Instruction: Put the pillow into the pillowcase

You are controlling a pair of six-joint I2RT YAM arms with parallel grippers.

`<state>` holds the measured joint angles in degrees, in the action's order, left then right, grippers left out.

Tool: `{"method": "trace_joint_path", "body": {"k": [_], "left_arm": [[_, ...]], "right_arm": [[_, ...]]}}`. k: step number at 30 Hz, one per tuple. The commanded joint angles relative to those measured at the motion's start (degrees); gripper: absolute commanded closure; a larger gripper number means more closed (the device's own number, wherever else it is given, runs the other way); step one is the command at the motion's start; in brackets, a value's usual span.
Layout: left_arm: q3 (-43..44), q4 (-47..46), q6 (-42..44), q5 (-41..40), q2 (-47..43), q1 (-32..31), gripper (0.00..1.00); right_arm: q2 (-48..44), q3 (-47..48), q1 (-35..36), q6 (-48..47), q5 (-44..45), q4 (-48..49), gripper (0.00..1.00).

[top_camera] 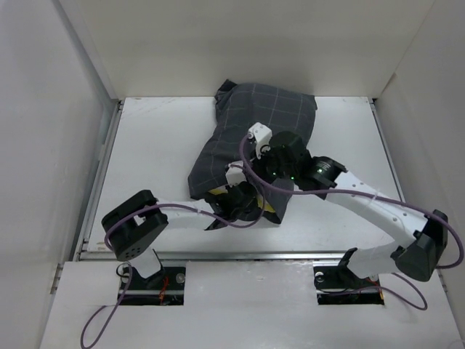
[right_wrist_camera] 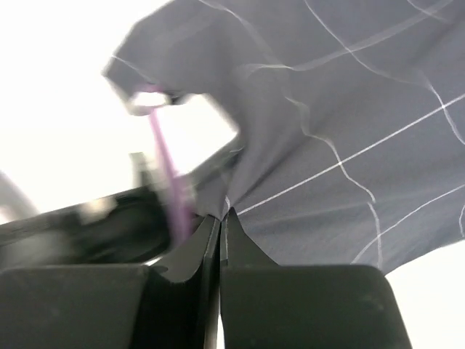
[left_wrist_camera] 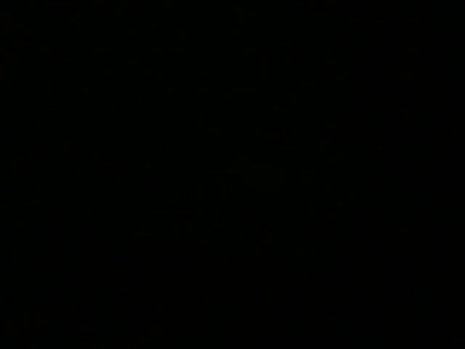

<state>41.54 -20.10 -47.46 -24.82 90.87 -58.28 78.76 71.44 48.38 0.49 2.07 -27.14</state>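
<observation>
The dark grey checked pillowcase [top_camera: 254, 123] lies across the middle of the table, bulging over the pillow. Only a strip of the pillow's yellow band [top_camera: 270, 212] shows at the case's near edge. My right gripper [top_camera: 265, 166] is shut on a fold of the pillowcase [right_wrist_camera: 327, 131], its jaws pressed together on the cloth [right_wrist_camera: 221, 214], which it holds lifted. My left arm [top_camera: 182, 211] reaches into the near opening of the case; its gripper is hidden under the fabric, and the left wrist view is wholly black.
White walls [top_camera: 87, 109] enclose the table [top_camera: 160, 145] on the left, back and right. A metal rail [top_camera: 218, 256] runs along the near edge. Purple cables [top_camera: 247, 171] loop from both arms over the pillowcase.
</observation>
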Motion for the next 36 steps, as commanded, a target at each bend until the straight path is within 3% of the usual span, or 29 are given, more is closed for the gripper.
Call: {"method": "trace_joint_path", "body": {"k": [1,6,11,14,21,24,27,29,32,36], "left_arm": [[4.42,-6.88,-1.92,-6.98,1.15,1.23,0.98],[8.46,-6.88,-4.04,-19.47,1.68,1.24,0.94],[12.51,2.74,-4.56,-19.93,-0.34,1.24,0.90],[8.85,12.23,-8.34,-16.06,-4.55,0.63,0.71],[1.00,35.70,-13.53,-7.01,-20.36,-7.26,0.19],[0.38,40.47,-11.51,-0.42,-27.73,-10.70,0.15],[1.61,49.60,-14.31,0.74,-35.02,-11.23,0.14],[4.15,58.74,-17.03,-1.45,-38.65,-11.24,0.14],[8.99,69.01,-21.53,-8.13,-44.71,-11.24,0.14],[11.46,74.06,-26.18,-16.39,-49.82,-11.24,0.07]], "right_arm": [[-4.57,3.61,0.57,6.45,-15.73,-5.28,1.00],[-8.88,4.23,0.57,12.07,-24.91,-5.91,1.00],[-7.40,4.23,0.57,14.62,-10.91,-10.56,1.00],[-4.94,3.71,0.57,14.63,-6.65,-11.36,1.00],[-1.33,0.89,-0.65,14.01,-8.47,-6.18,1.00],[0.60,-0.42,-0.66,11.91,-12.69,-4.68,1.00],[2.53,-2.88,-1.18,8.66,-18.66,-2.40,0.94],[3.42,-6.55,-1.18,8.04,-22.43,-0.04,0.93],[6.48,-10.43,-1.18,8.65,-21.41,1.38,0.93],[7.72,-13.59,-0.49,6.28,-26.82,2.61,0.90]]}}
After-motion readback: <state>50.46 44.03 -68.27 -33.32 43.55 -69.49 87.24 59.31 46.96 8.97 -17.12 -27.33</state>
